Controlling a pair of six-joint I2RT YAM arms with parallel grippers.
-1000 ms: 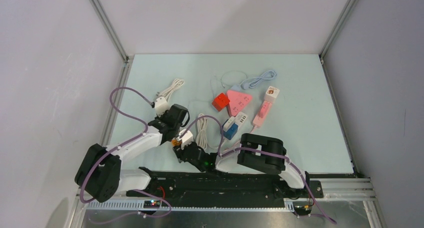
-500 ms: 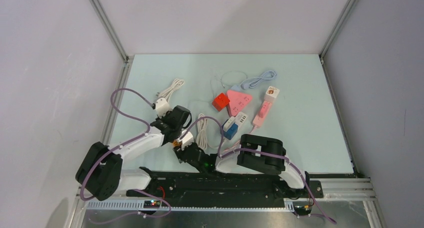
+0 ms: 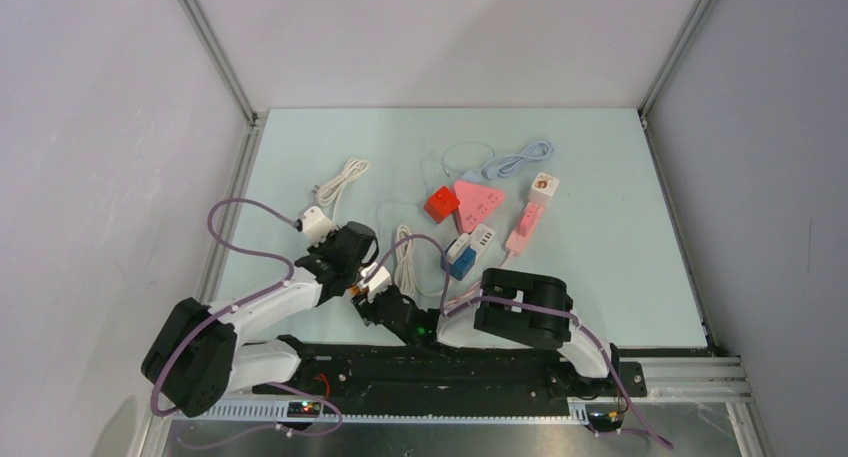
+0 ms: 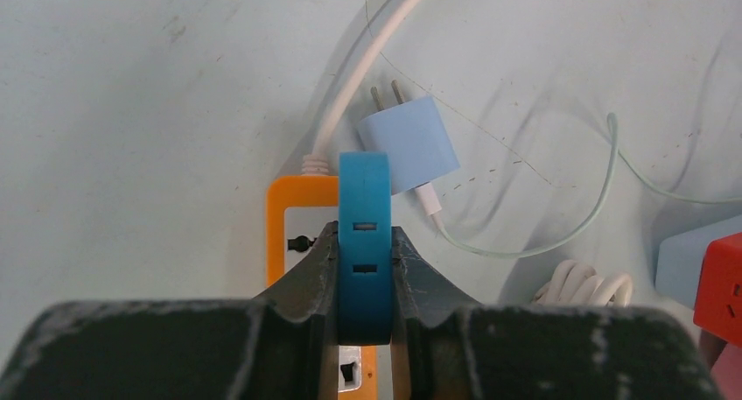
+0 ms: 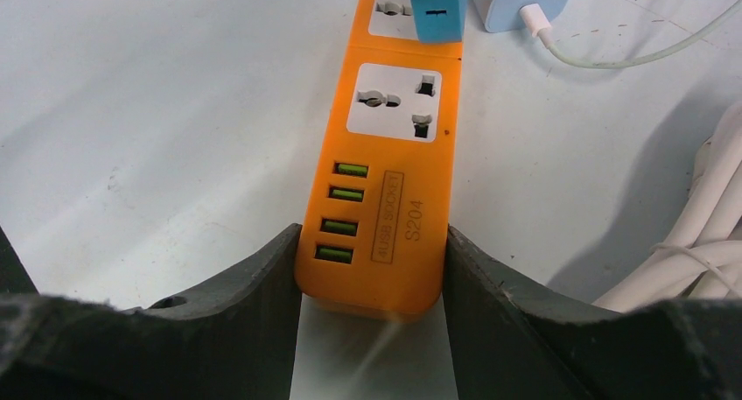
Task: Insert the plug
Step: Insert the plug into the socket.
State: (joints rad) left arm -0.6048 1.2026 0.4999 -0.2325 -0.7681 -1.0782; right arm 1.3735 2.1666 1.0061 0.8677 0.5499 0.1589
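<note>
My left gripper point(image 4: 364, 244) is shut on a blue plug point(image 4: 364, 209), held edge-up over the far end of an orange power strip point(image 4: 296, 209). The right wrist view shows the blue plug point(image 5: 435, 10) standing at the strip's farthest socket, its prongs hidden. My right gripper point(image 5: 372, 273) is shut on the near end of the orange power strip point(image 5: 394, 159), beside its green USB ports. From above, both grippers meet near the table's front, left gripper point(image 3: 344, 251) and right gripper point(image 3: 388, 302).
A light blue charger point(image 4: 408, 143) with a thin cable lies just beyond the strip. White coiled cord point(image 3: 405, 262) lies to its right. Further back are a red cube point(image 3: 440, 203), a pink triangle point(image 3: 480, 195), a pink strip point(image 3: 524, 227) and small adapters point(image 3: 465, 252).
The left wrist has shifted a little nearer and to the left with the blue plug. The white plug behind it has not moved. The right arm has hardly moved.
</note>
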